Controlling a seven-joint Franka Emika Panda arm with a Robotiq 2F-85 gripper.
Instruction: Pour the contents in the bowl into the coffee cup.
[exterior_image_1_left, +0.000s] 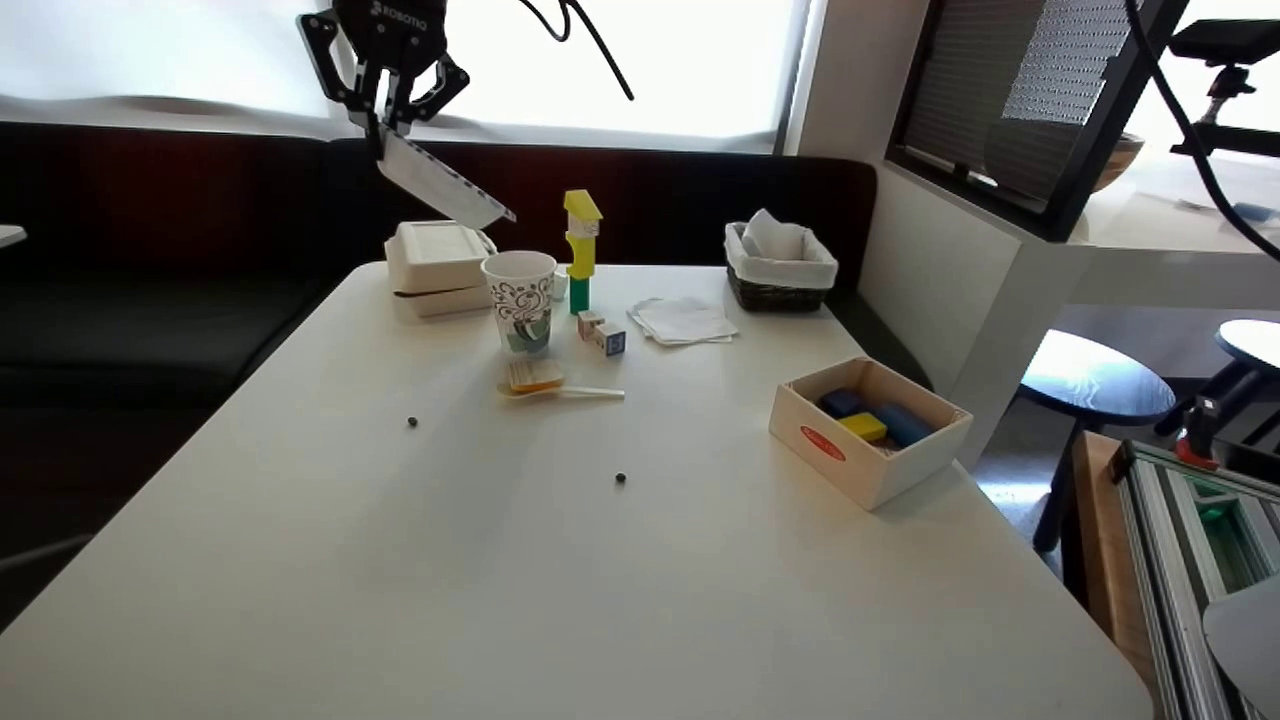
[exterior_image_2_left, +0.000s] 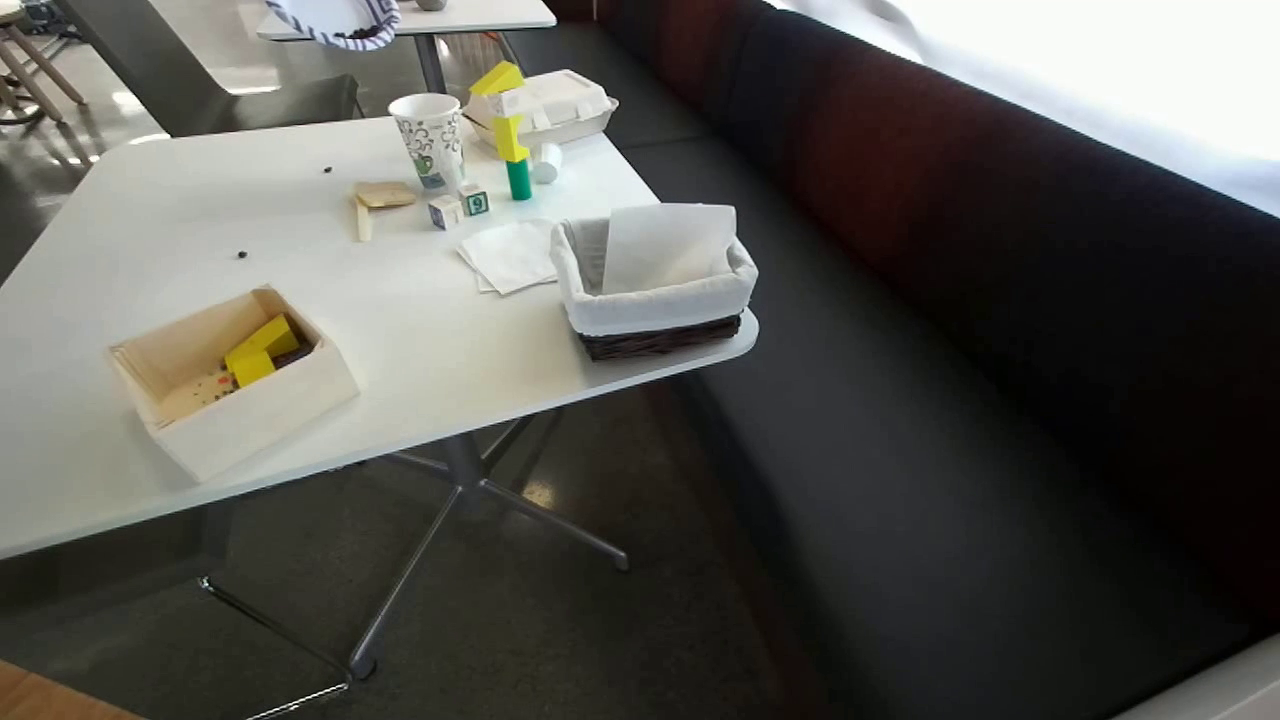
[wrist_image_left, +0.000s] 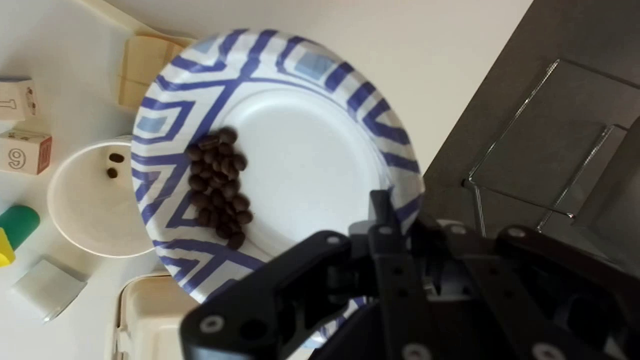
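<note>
From eleven o'clock in an exterior view the fingers (exterior_image_1_left: 375, 136) point down, pinching the rim of the bowl (exterior_image_1_left: 437, 181), tilted, low edge towards four o'clock, higher than the coffee cup (exterior_image_1_left: 520, 303). In the wrist view their grip is at the bowl's four o'clock; dark beans (wrist_image_left: 220, 187) bunch inside between eight and nine, and two more show in the cup. ROBOTIQ reads on the black housing (exterior_image_1_left: 395, 30); a toy block (wrist_image_left: 24, 152) bears a 9; a wooden box (exterior_image_1_left: 925, 462) has a red oval label (exterior_image_1_left: 822, 443) too small to read. Two dark bits (exterior_image_1_left: 620, 478) lie on the white surface (exterior_image_1_left: 560, 600); a dark bench (exterior_image_1_left: 160, 240) and bright window (exterior_image_1_left: 640, 70) stand behind.
</note>
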